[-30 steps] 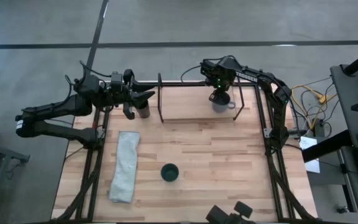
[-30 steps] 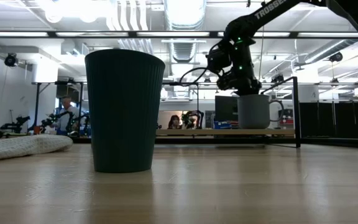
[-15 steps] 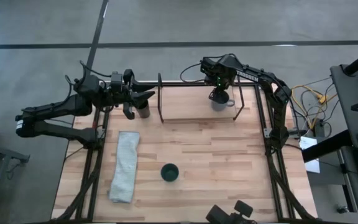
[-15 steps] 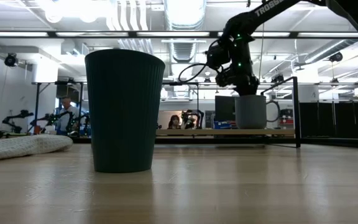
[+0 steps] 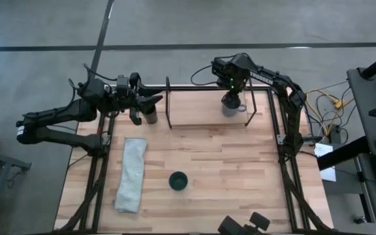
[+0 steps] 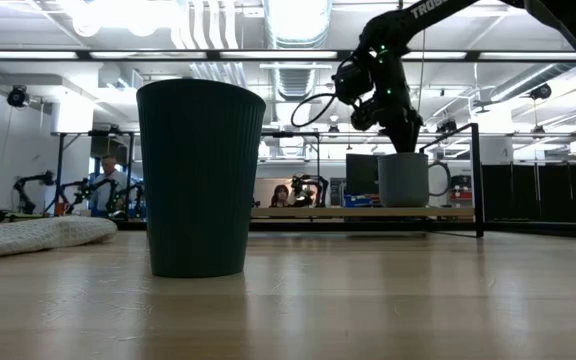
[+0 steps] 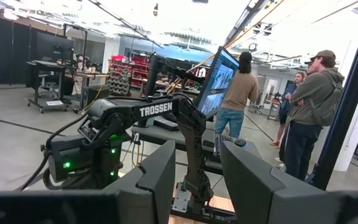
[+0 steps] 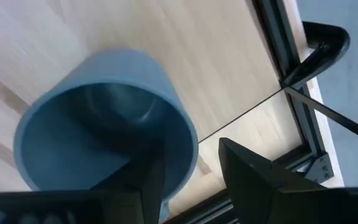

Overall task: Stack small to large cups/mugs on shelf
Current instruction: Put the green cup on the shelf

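The grey-blue mug (image 5: 230, 108) (image 6: 405, 180) stands upright on the shelf's pale board (image 5: 201, 116) near its right end, handle toward the table's right. My right gripper (image 5: 231, 98) (image 8: 191, 180) hangs open over it. One finger is inside the mug (image 8: 104, 124) and one outside, with the rim between them and a gap on both sides. The black tumbler (image 5: 150, 117) stands on the table just left of the shelf, beside my open left gripper (image 5: 142, 108) (image 7: 197, 168). The teal cup (image 5: 178, 181) (image 6: 200, 180) stands alone near the table's near edge.
A pale folded towel (image 5: 131, 173) (image 6: 28, 235) lies on the table's left side. The shelf's thin black rods (image 5: 169, 103) (image 8: 303, 99) stand at both ends of the board. People stand in the room beyond the table (image 7: 309, 106). Bare wood lies between shelf and teal cup.
My right gripper has risen from the mug's rim and tipped, its wrist moving up and slightly toward the far edge. The mug has stayed in place on the shelf board.
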Available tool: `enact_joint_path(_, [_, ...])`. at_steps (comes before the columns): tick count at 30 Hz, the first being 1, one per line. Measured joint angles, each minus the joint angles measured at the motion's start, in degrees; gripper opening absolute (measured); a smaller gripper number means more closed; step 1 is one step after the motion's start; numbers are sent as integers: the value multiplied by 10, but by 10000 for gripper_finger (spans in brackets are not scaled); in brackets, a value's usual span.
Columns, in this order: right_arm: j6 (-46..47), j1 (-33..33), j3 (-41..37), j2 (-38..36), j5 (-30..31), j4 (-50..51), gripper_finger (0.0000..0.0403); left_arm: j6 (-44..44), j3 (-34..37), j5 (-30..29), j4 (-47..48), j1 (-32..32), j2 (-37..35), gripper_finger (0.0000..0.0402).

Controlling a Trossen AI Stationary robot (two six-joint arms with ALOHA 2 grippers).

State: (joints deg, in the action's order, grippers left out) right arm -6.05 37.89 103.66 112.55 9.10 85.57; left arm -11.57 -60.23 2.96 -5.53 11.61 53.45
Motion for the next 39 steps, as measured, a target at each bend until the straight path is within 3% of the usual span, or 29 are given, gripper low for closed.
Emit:
enact_joint_path(10, [78,-7,41,-12,-7,43,139,-1,0,4,0,0,0,116])
enact_joint_path(20, [147,-77,46,-124,-167,44,137,-87,0,31,93,-6,-3,116])
enact_joint_path(32, [259,-205,46,-284,-171,-7,134,-136,0,45,298,-93,35,116])
enact_joint_path(39, [260,-218,46,-336,-170,-110,134,-137,0,58,311,-162,98,116])
